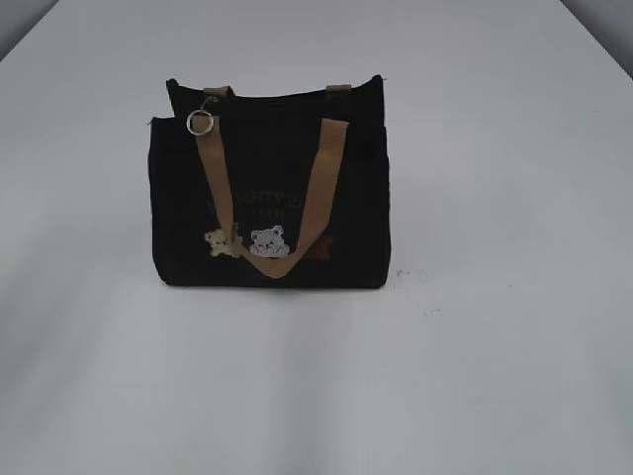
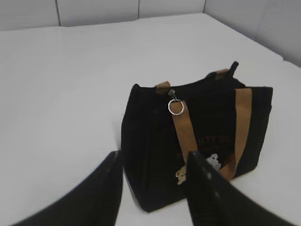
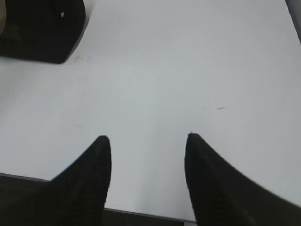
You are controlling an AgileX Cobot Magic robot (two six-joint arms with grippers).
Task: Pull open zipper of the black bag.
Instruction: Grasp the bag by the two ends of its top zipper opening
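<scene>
Since the zip line [image 1: 287, 94] along the top rim of the small boxy black fabric bag [image 1: 272, 198] looks shut from end to end, with its round silver ring pull [image 1: 200, 122] hanging at the left corner over the front face, I judge the task barely begun: nothing has been gripped and the whole pull is left to do. The bag stands upright near the middle of the plain white worktop [image 1: 495, 346], its tan webbing handle [image 1: 321, 188] draped down the front past the small bear patches [image 1: 267, 240].

Neither arm shows in the exterior view. From its wrist camera, the left gripper [image 2: 153, 157] has its dark fingers [image 2: 106, 183] apart and empty, aimed at the bag's near corner but apart from it, the ring above and beyond them. The right gripper [image 3: 146, 139] also has its fingers apart and holds nothing, over bare worktop with only the bag's lower corner at the upper left of its view.

The worktop is clean apart from a few faint scuffs. Pale panelled walls [image 2: 94, 9] close it in behind.
</scene>
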